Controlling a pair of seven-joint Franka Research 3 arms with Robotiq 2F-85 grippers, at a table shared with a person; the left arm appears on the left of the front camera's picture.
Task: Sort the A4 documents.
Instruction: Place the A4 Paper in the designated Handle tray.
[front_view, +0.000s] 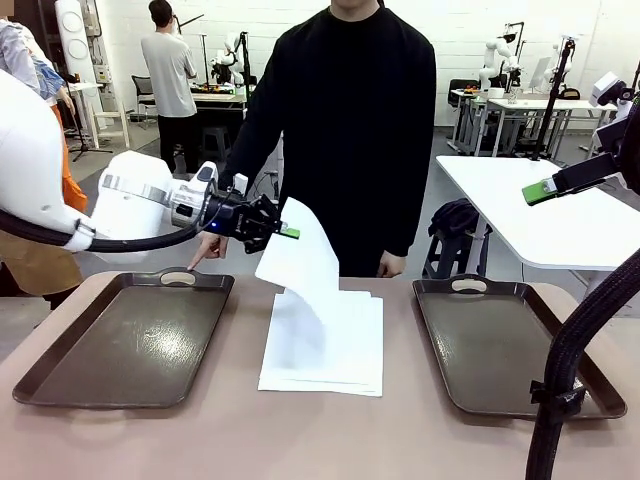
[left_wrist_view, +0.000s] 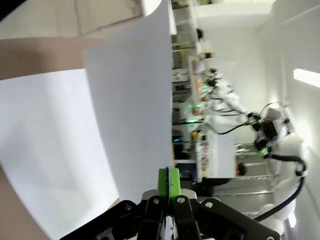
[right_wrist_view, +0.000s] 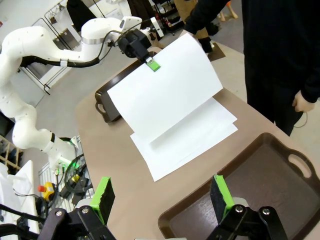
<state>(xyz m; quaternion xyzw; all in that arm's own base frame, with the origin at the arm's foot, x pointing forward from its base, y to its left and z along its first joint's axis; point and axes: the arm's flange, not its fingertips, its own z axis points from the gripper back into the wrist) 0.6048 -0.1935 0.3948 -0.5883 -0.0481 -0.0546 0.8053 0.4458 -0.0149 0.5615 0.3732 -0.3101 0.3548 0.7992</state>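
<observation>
A small stack of A4 documents (front_view: 330, 350) lies flat on the table between two trays. My left gripper (front_view: 290, 232) is shut on the edge of one white sheet (front_view: 302, 262), which it holds lifted above the stack, hanging and curling down to the pile. In the left wrist view the green pads (left_wrist_view: 168, 182) pinch the sheet (left_wrist_view: 132, 115). The right wrist view has the lifted sheet (right_wrist_view: 165, 92), the stack (right_wrist_view: 192, 142) and my left gripper (right_wrist_view: 154, 65). My right gripper (right_wrist_view: 162, 192) is open, high above the right tray's near end; one of its fingers (front_view: 540, 191) appears at right.
A dark brown tray (front_view: 125, 345) sits at left and another (front_view: 500, 345) at right. A person in black stands at the far edge, one finger (front_view: 195, 262) pointing at the left tray's handle. A black cable sleeve (front_view: 565, 370) hangs at the right front.
</observation>
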